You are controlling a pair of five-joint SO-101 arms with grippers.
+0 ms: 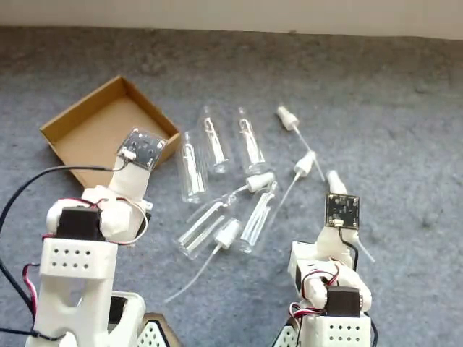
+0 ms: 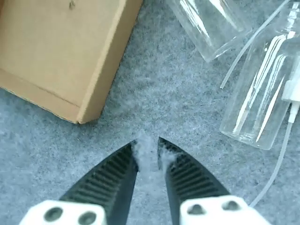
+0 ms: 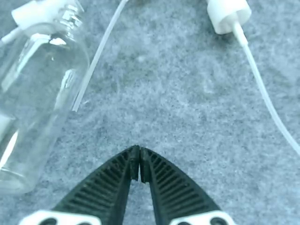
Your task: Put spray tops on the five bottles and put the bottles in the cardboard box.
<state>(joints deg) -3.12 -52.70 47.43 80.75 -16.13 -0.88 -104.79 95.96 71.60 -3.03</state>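
Note:
The open cardboard box point(image 1: 101, 130) lies at the far left. Several clear bottles lie on their sides mid-table, among them one point(image 1: 192, 170) nearest the box and one point(image 1: 259, 215) farther forward. Loose white spray tops with long tubes point(image 1: 287, 116) point(image 1: 304, 165) point(image 1: 228, 233) lie among them. My left gripper point(image 2: 148, 146) hovers over bare carpet beside the box corner point(image 2: 89, 110), its jaws a narrow gap apart and holding nothing. The right gripper point(image 3: 139, 159) is shut and empty, between a bottle point(image 3: 37, 93) and a spray top point(image 3: 228, 16).
Grey carpet covers the whole table. The left arm point(image 1: 79, 253) stands at the front left and the right arm point(image 1: 333, 289) at the front right. A thin tube point(image 3: 98, 56) lies beside the bottle close to the right gripper.

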